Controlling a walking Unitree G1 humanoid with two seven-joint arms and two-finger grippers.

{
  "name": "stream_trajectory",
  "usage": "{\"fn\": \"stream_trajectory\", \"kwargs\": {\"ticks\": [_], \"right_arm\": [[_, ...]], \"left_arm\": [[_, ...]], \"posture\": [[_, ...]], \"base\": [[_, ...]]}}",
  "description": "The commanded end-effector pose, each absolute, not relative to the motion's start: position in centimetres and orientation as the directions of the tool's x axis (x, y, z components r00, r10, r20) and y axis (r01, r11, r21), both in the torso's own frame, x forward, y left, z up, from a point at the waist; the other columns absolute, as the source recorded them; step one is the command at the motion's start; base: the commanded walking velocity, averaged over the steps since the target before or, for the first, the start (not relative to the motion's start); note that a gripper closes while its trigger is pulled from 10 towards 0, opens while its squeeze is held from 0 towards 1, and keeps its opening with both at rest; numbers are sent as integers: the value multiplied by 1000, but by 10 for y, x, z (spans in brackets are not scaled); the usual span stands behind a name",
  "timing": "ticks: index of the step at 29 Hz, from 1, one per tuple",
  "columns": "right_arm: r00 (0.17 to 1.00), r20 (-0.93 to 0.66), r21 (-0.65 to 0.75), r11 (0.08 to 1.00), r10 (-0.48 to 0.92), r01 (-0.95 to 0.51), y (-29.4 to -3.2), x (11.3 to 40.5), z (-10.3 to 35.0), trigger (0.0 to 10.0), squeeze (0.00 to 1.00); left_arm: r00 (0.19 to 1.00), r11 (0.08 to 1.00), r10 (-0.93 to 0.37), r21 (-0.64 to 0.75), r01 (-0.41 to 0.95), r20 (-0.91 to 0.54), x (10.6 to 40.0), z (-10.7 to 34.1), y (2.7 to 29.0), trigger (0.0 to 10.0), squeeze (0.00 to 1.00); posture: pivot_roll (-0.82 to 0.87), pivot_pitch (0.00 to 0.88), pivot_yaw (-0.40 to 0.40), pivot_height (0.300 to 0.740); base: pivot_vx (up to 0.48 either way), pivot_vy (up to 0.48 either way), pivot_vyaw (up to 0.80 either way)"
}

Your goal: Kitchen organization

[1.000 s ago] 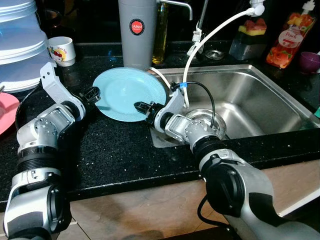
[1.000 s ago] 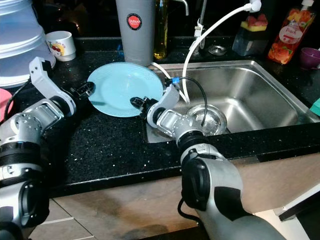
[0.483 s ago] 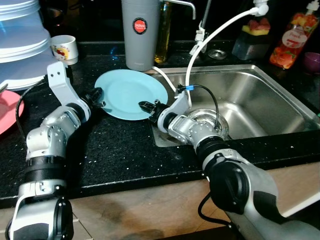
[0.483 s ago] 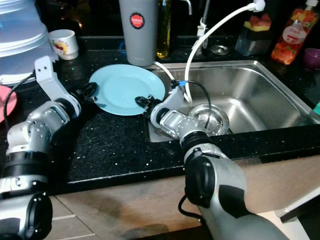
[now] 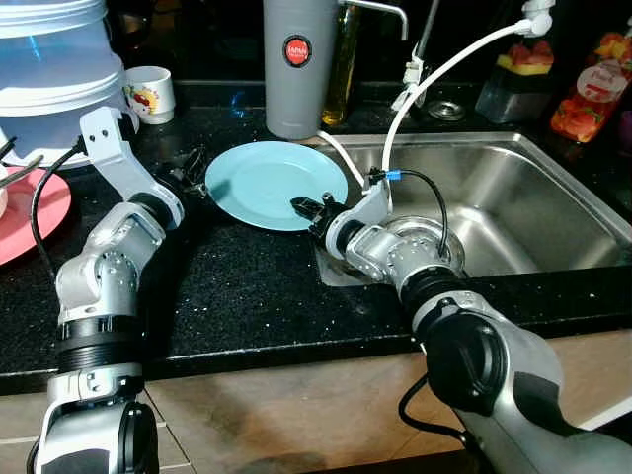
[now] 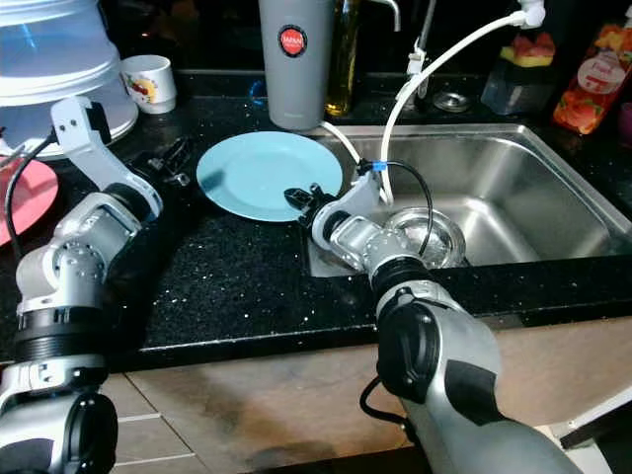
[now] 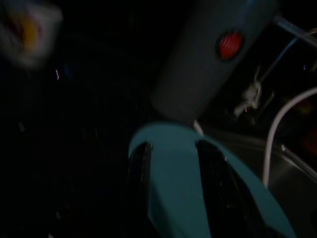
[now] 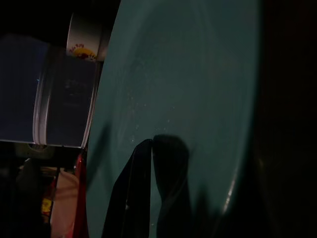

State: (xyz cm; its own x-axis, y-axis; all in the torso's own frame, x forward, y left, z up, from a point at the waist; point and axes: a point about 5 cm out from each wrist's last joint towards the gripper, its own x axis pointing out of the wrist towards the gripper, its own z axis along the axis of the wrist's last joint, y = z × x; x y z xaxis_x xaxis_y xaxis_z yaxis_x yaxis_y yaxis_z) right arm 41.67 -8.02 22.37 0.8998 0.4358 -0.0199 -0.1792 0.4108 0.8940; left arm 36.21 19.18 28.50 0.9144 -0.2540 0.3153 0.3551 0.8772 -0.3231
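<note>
Two grippers flank the round turquoise plate (image 5: 276, 183): left gripper (image 5: 193, 168) spread open at nine o'clock, right gripper (image 5: 308, 208) at five o'clock, jaws unclear

The black tabletop (image 5: 237, 286) carried a blue plate (image 5: 274, 184), a grey canister (image 5: 298, 67), a mug (image 5: 150, 94) and a pink plate (image 5: 35, 212).

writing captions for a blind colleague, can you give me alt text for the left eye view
A light blue plate lies on a black counter beside a steel sink, with the right gripper at its near rim and the left gripper at its far-left edge. Behind stand a grey tumbler and a white cup.
</note>
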Motion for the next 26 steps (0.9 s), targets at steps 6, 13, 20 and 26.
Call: {"fn": "stream_trajectory", "kwargs": {"ticks": [6,13,20,26], "right_arm": [[930,351,886,284,109,-367,-152,428,319,0,0],[909,416,871,288,-1,-398,-184,424,337,0,0],[912,411,669,676,10,-309,-181,423,342,0,0],[889,458,458,857,-1,-235,-174,420,348,0,0]], "left_arm": [[886,908,-341,-135,397,313,350,284,174,10000,0],[881,909,-363,-92,406,302,345,280,167,10000,0],[889,918,-357,-67,390,285,343,277,168,10000,0],[901,928,-341,-57,368,269,341,275,170,10000,0]], "posture": [[58,109,-38,740],[53,104,-31,740],[55,98,-26,740],[57,97,-27,740]], "base": [[0,0,0],[0,0,0],[0,0,0],[0,0,0]]}}
